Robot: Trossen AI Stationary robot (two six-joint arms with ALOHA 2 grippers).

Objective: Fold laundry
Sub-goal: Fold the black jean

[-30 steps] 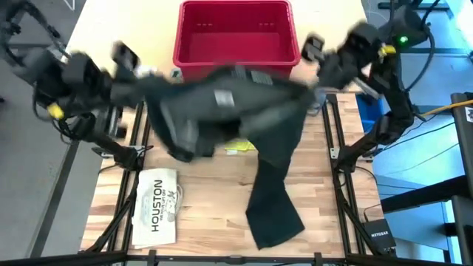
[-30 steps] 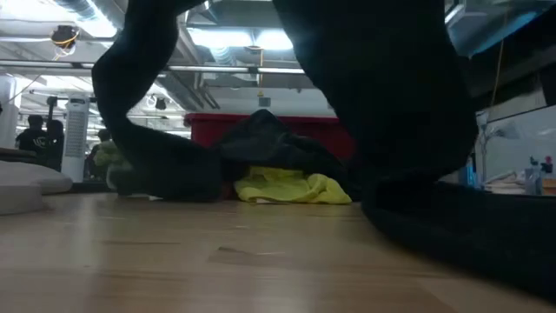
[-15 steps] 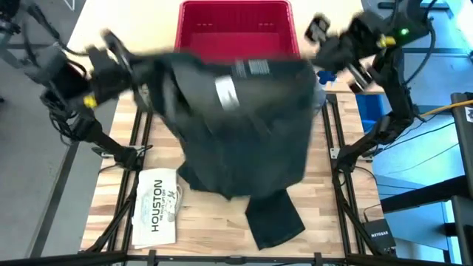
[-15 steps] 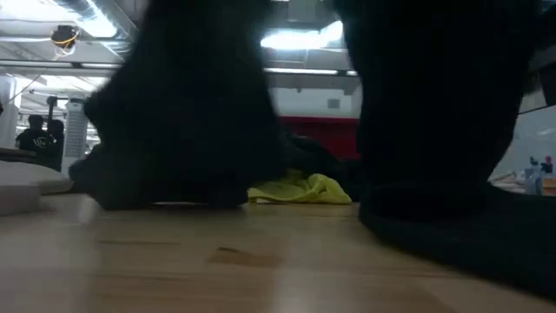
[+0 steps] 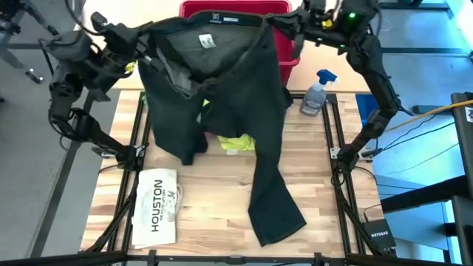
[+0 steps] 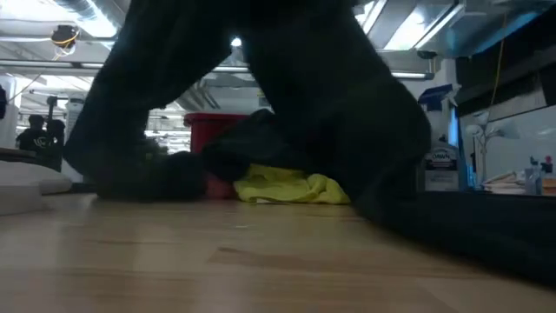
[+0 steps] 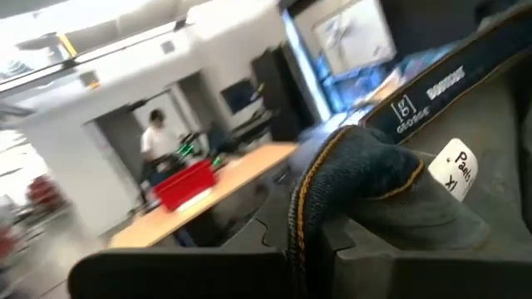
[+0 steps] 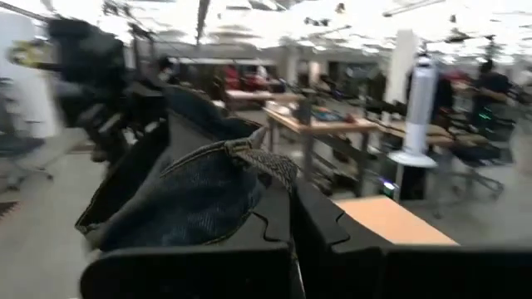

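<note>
The large dark trousers (image 5: 222, 89) hang by their waistband between my two grippers, in front of and partly over the red basket (image 5: 287, 50). My left gripper (image 5: 143, 41) is shut on the waistband's left end, my right gripper (image 5: 287, 22) on its right end. One leg is bunched on the table at the left (image 5: 177, 144). The other leg runs toward the near edge, and its end (image 5: 275, 218) lies flat on the wood. The yellow T-shirt (image 5: 238, 142) lies crumpled under the trousers and also shows in the low view (image 6: 287, 187). My left gripper pinches a bunched fold of the waistband (image 7: 353, 170) between its two fingers, next to the printed inner band and a white size tag. It points about level. The waistband is lifted clear. The cloth hangs below. My right gripper pinches a fold of the waistband's other end (image 8: 237, 170) between its two fingers, pointing about level. That end is lifted clear, and the waistband stretches from it toward the other arm.
A spray bottle (image 5: 316, 92) stands at the far right of the table. A flat white item printed "HOUSTON" (image 5: 157, 207) lies near the front left. Bare wood shows at the front right. People and desks show in the room beyond.
Both grippers have gone toward the far edge and turned, still shut on the trousers. The trousers, bunched a second ago, have billowed out and now hang with the waistband spread wide by the basket. The long leg's end has stayed on the table.
</note>
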